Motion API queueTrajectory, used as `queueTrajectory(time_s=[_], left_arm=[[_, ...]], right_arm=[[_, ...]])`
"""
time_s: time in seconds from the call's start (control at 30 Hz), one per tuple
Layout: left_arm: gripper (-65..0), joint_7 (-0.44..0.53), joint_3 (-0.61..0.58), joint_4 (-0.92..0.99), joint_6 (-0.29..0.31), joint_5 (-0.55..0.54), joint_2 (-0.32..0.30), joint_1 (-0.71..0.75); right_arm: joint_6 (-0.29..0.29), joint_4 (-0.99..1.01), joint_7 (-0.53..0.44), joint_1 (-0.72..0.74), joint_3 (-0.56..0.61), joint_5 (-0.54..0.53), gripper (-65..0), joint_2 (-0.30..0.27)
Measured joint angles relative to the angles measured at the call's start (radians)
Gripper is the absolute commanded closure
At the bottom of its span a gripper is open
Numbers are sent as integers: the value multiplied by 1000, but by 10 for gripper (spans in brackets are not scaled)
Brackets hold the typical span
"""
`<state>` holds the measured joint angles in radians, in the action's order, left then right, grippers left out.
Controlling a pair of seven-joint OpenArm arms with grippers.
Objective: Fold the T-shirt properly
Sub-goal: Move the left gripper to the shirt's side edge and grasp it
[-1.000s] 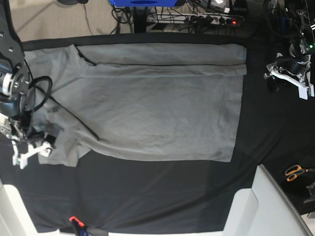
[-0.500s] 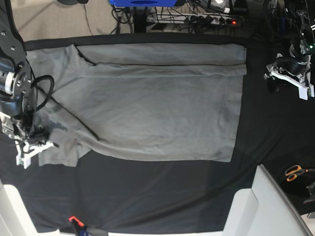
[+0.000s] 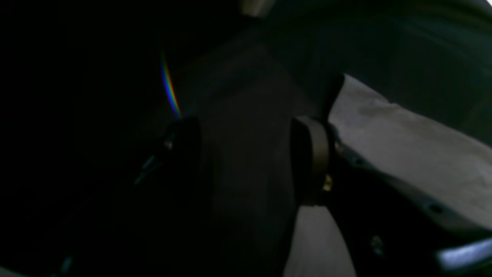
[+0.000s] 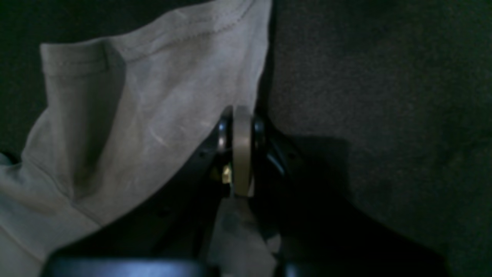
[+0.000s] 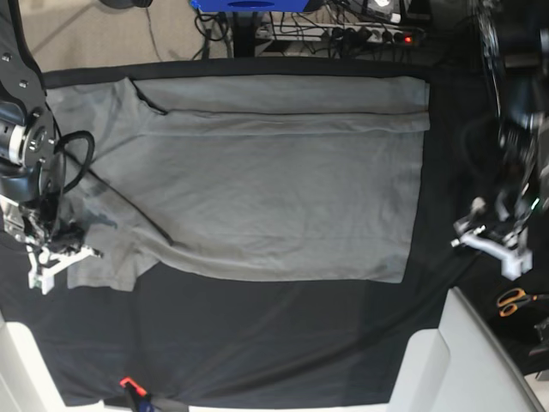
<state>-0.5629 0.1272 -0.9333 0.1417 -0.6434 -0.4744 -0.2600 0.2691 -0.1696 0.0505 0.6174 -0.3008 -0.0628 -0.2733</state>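
Two grippers flank the T-shirt, which lies spread flat on the black cloth sheet; the right gripper is clamped on the T-shirt's sleeve edge; the left gripper, jaws apart, hangs beyond the T-shirt's hem side, holding nothing.

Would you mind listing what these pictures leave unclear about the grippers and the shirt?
- Left wrist view: too dark; what lies between the left gripper's spread fingers is unclear.
- Base view: right gripper at the T-shirt sleeve is too small to judge its grip.
- Right wrist view: the sleeve corner is hidden behind the fingers.
- The neck label shows nowhere.
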Motion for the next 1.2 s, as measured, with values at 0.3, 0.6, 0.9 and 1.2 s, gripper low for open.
queueTrajectory(time_s=[0.3, 0.6, 0.9, 1.2], left_arm=[[-359, 180, -292, 548, 0, -3, 56, -339], [-359, 187, -245, 547, 120, -15, 107, -306], [-359, 213, -304, 545, 118, -14, 142, -299], [-308, 250, -312, 534, 121, -27, 159, -274]], right_arm=[[2, 0, 3, 0, 0, 1, -2, -3], [3, -1, 27, 0, 0, 0, -2, -6], [3, -145, 118, -35, 0, 1, -2, 2], [3, -150, 127, -37, 0, 0, -2, 2]])
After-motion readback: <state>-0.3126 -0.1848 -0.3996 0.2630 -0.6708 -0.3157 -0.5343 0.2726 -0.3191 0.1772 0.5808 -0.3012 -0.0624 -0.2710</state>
